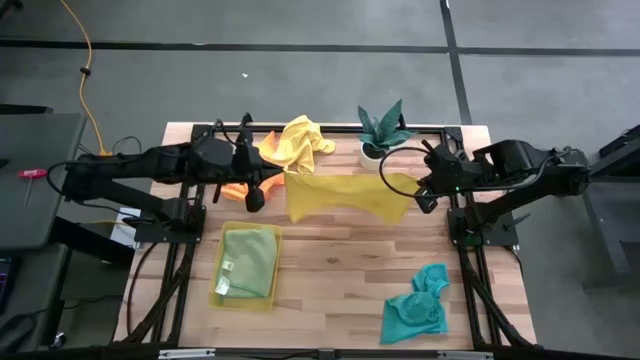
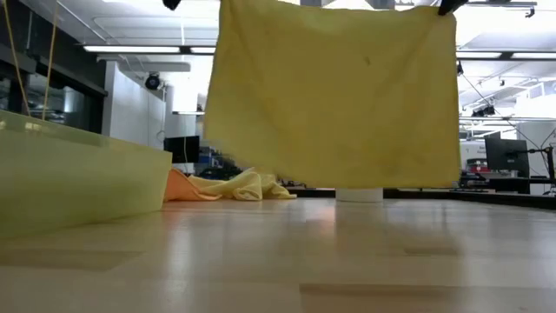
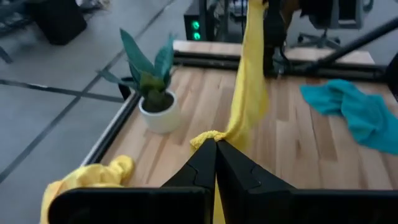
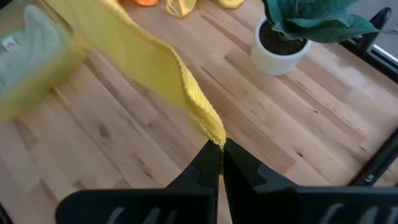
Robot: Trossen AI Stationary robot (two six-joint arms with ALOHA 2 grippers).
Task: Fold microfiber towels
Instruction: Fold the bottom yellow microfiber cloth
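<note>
The yellow towel (image 1: 345, 196) hangs stretched between the two tools above the middle of the surface (image 1: 340, 290), its lower edge clear of the wood in the low view. The left tool (image 3: 216, 144) is clamped on one top corner at the sheet's 9 o'clock end, and the right tool (image 4: 220, 147) is clamped on the opposite corner at 3 o'clock. Nearer the front edge, at 7 o'clock from the sheet, the olive-green towel (image 1: 250, 260) lies folded in the yellow tray (image 1: 215, 290); the teal towel (image 1: 418, 305) lies crumpled at 5 o'clock. Farther back, the second yellow towel (image 1: 298, 143) is bunched at 11 o'clock with the orange towel (image 1: 237, 189) beside it, and the potted plant (image 1: 382, 130) stands at 1 o'clock.
</note>
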